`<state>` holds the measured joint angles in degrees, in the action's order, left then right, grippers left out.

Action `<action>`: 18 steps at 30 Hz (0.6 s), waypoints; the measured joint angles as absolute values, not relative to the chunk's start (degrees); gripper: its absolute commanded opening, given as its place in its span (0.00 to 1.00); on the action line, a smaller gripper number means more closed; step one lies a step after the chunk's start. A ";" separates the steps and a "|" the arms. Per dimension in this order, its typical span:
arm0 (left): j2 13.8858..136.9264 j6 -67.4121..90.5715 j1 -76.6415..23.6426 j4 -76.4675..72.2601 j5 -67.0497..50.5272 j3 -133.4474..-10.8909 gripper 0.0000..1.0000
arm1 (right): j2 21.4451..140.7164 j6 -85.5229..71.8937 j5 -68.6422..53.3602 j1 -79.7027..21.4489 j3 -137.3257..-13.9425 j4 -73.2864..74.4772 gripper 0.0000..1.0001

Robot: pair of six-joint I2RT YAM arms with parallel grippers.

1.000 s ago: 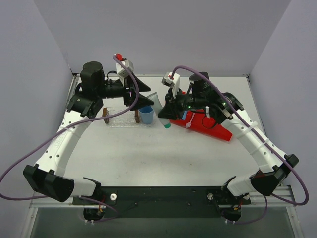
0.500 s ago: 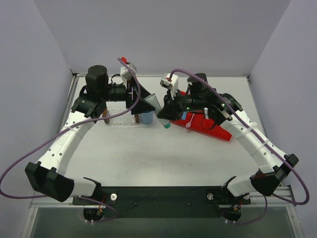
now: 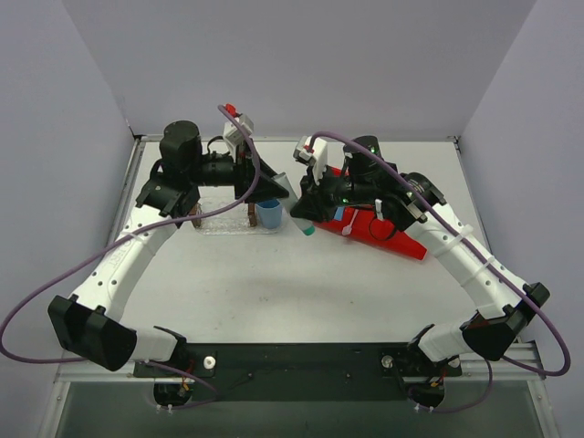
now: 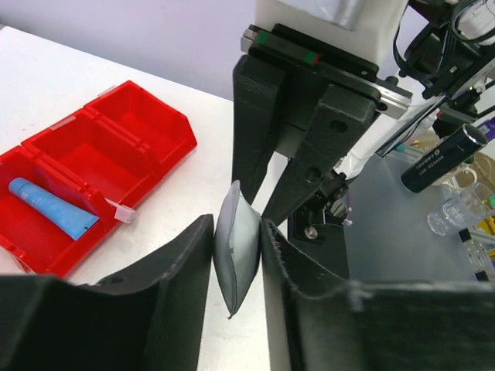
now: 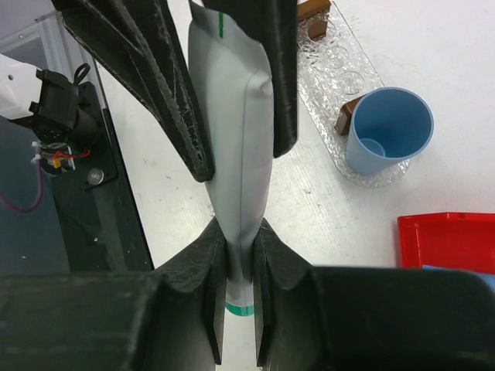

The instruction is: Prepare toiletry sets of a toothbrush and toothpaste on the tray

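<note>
Right gripper up close: its fingers are pinched hard on the grey tube, low down, just above the green band at the cap end. The tube stands roughly upright in the air over the far half of the table, touching nothing below.

Further along the tube, the left gripper straddles the flat, crimped half. Its fingers sit against both faces, and the foil looks slightly squeezed between them. So this is a handover, with both grippers on one tube.

To do it well, the left should firm up before anything else happens. That crimped end is thin and slick, and a light hold could let the tube swing or drop. Neither arm should pull while both are clamped, or the soft body will buckle. Then the right spreads fully and backs off along its own line, clear of the cap.

Beyond the grippers the cup stands on the right end of the tray, with a brown block just beside it. The left's carry should pass over or behind the cup, then lay the tube flat on the bare bumpy stretch further left.

Farther off, the bin holds the blue tube, not yet fetched.
</note>
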<state>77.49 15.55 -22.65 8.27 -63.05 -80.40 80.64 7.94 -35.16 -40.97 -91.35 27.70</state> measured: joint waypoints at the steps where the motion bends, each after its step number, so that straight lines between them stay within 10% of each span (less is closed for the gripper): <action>1: 77.49 15.75 -22.87 7.99 -63.29 -80.34 0.24 | 80.64 8.03 -34.85 -40.97 -91.35 27.75 0.00; 5: 77.71 16.10 -23.22 7.44 -63.61 -80.07 0.00 | 80.64 8.43 -34.06 -40.97 -91.35 28.18 0.00; 18: 78.15 13.10 -23.09 9.43 -63.18 -80.05 0.00 | 80.62 9.17 -31.86 -41.30 -91.05 27.77 0.58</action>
